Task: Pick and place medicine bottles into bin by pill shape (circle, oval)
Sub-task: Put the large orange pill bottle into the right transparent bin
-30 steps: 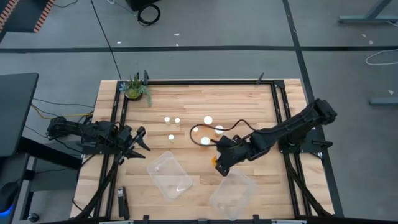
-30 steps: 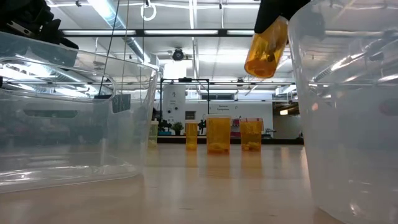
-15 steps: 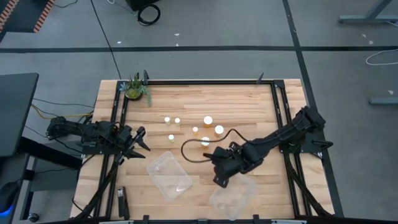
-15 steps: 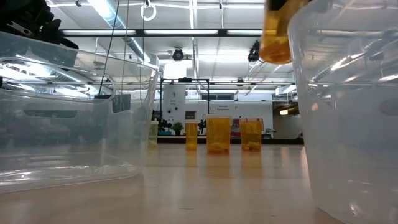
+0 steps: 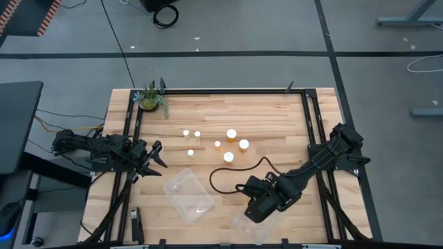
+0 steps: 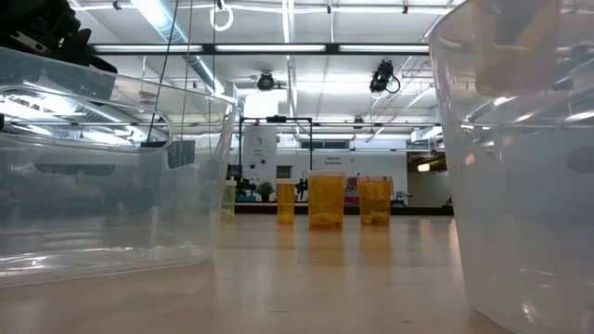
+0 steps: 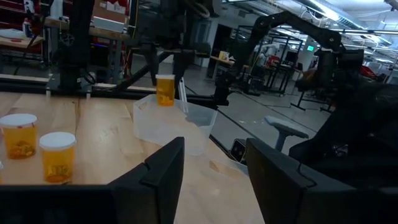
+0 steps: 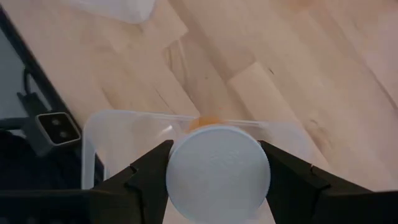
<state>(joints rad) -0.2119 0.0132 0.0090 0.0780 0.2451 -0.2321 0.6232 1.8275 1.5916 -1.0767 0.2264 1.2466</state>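
My right gripper (image 5: 255, 209) hangs over the right-hand clear tub (image 5: 242, 225) near the table's front edge, shut on a medicine bottle with a white cap (image 8: 217, 180). The left wrist view shows this amber bottle (image 7: 165, 91) above the tub (image 7: 177, 127). In the low view it is a pale shape (image 6: 515, 60) behind the tub wall. Several more bottles (image 5: 231, 133) stand upright on their bases mid-table. My left gripper (image 5: 158, 155) waits open at the table's left edge. My right gripper pinches the bottle's white cap by its rim (image 8: 174, 177) between its two fingers. The fingers (image 8: 289, 171) come from above, pointing steeply down. The bottle hangs below them roughly upright, cap up, lifted clear over the tub's opening (image 8: 124, 134).
A second clear tub (image 5: 188, 196) sits left of the right-hand one near the front. A green potted plant (image 5: 150, 97) stands at the far left corner. A black cable (image 5: 232, 173) loops across the wood behind my right gripper. Black rails (image 5: 315, 131) line the table's sides.
My right gripper has carried the bottle toward the table's near edge, from beside the standing bottles to above the right-hand tub, turning as it went. In the low view the bottle has slid right and passed behind the tub wall.
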